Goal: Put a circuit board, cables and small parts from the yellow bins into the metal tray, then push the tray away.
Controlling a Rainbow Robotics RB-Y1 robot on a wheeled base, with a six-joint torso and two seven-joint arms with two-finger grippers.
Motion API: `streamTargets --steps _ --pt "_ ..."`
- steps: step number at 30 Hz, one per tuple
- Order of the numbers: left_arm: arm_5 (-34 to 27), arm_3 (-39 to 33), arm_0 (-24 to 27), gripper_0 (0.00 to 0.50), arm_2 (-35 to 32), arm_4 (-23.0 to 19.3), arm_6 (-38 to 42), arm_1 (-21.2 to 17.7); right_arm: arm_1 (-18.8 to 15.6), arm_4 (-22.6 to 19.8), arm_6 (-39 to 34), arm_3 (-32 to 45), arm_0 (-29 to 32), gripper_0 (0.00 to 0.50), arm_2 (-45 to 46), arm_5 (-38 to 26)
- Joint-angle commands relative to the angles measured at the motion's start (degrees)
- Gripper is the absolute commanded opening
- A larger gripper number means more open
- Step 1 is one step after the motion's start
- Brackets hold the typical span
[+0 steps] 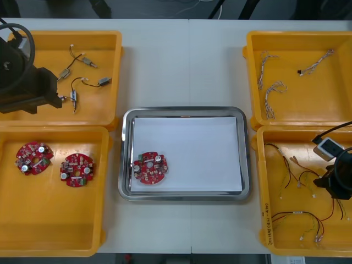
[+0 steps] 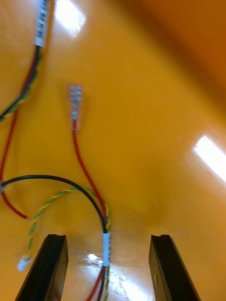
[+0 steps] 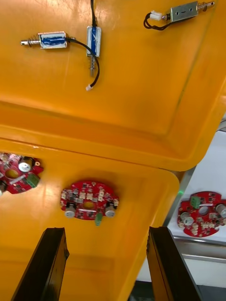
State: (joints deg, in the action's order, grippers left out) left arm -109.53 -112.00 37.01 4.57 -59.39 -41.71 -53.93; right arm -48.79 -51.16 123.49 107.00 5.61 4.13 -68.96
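Right gripper (image 2: 108,241) fingers sit closest to the lens: black, wide apart, nothing clamped. Between them a red, black and yellow-green cable bundle (image 2: 105,244) with a white sleeve lies on the floor of the near right bin (image 1: 262,209). I cannot tell whether either finger touches it. Farther out from the fingers lies a red lead (image 2: 74,101) with a clear connector.

Left gripper (image 3: 106,233) is also wide open and empty. It hangs above the near left bin (image 1: 55,242), close to the wall it shares with the far left bin (image 1: 110,38).
- Two loose boards (image 1: 33,157) (image 1: 77,169) lie in the near left bin, beyond the fingers.
- Small metal parts (image 1: 104,81) on black leads lie scattered in the far left bin.
- Pale twisted cables (image 1: 273,91) lie in the far right bin (image 1: 250,66).

Metal tray (image 1: 125,159) stands between the bins, white inside. One circuit board (image 1: 150,167) lies flat at its near left corner, just beside the rim. The bin walls stand between each gripper and the tray.

Table (image 1: 181,66) is light and plain, with a seam down the middle. Dark floor (image 1: 165,8) shows beyond its far edge.
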Motion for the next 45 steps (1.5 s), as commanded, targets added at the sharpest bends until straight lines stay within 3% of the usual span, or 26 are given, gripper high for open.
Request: streamTargets --steps 1,9,23,24,27,28,29,41,45 --pt "-0.47 3.19 2.10 0.500 -3.43 0.33 -4.26 -3.55 -2.01 0.62 2.55 -1.44 -1.04 0.500 -1.14 2.16" --pt "-0.47 11.90 2.10 0.500 -7.47 2.35 -14.36 -5.13 -2.01 1.15 2.37 -1.88 -1.04 0.500 -2.90 2.86" --pt "3.36 21.92 3.33 0.500 -8.18 7.27 -27.37 -5.66 -1.92 2.64 1.93 -1.88 -0.51 0.500 -4.39 4.71" --pt "4.06 22.79 3.33 0.500 -8.18 7.45 -28.25 -5.66 -1.92 2.73 1.93 -1.88 -0.42 0.472 -4.39 4.62" --pt "5.55 24.64 3.33 0.500 -8.09 7.18 -30.62 -5.48 -1.92 2.82 1.84 -1.88 -0.42 0.315 -4.39 4.71" --pt "6.61 25.87 3.33 0.500 -8.18 6.92 -32.82 -5.13 -1.92 2.99 1.75 -1.88 -0.42 0.067 -4.39 4.71" --pt "6.87 26.05 3.33 0.500 -8.18 6.92 -33.61 -4.78 -1.92 2.99 1.75 -1.88 -0.42 0.009 -4.39 4.71" --pt "10.92 27.98 3.95 0.500 -8.09 8.94 -42.40 -0.38 -2.01 2.03 2.02 -1.88 -0.42 0.000 -2.46 4.89" --pt "10.21 28.16 3.95 0.500 -8.09 9.38 -43.02 1.20 -1.92 -2.10 2.19 -1.80 -0.51 0.000 1.14 1.98"
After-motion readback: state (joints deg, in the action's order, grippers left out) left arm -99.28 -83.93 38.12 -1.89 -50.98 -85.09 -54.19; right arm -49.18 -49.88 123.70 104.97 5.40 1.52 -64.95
